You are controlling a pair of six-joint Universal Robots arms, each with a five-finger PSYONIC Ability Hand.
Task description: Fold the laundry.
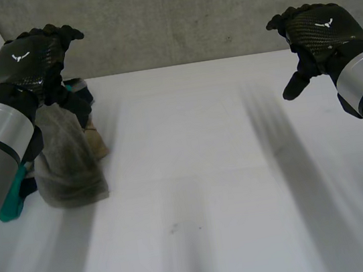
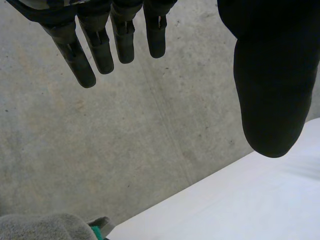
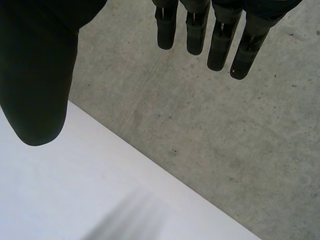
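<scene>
A heap of laundry (image 1: 69, 162) lies at the left side of the white table (image 1: 202, 187), with grey-brown cloth on top and teal and tan pieces under it. My left hand (image 1: 30, 57) hovers above the heap's far end, fingers (image 2: 85, 50) straight, holding nothing. A grey fold of the heap (image 2: 42, 227) shows below that hand, with a bit of teal beside it. My right hand (image 1: 318, 29) hangs over the table's far right, fingers (image 3: 220, 40) straight and the thumb spread, also empty.
A grey concrete floor shows beyond the table's far edge. The table's middle and right are bare white surface.
</scene>
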